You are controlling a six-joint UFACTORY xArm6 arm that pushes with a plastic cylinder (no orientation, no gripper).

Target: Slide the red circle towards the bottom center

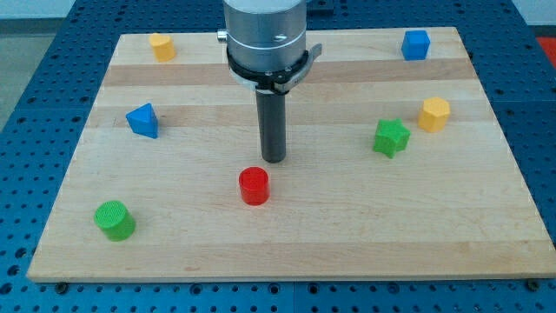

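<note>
My tip [274, 159] sits just above and slightly to the view's right of the red circle [254, 186], near it but contact can't be confirmed. Placement makes sense: tip on the far side of the block, so a push toward the view's bottom would drive it down the counter [287, 248]. No gripper on this rig, just a rod, so nothing opens, closes or grips.

Red circle is below the middle, a bit left of the centre line, already fairly close to bottom centre. Judgement: since the tip is offset right, a straight downward push may nudge the block further left; shifting the tip leftward first, or pushing from upper left, looks safer.

Others well apart from the path: green circle [115, 219] lower left, blue triangle [143, 120] left, yellow block [162, 46] top left, blue cube [416, 44] top right, yellow hexagon [434, 114] and green star [391, 137] at right. None obstructs.
</note>
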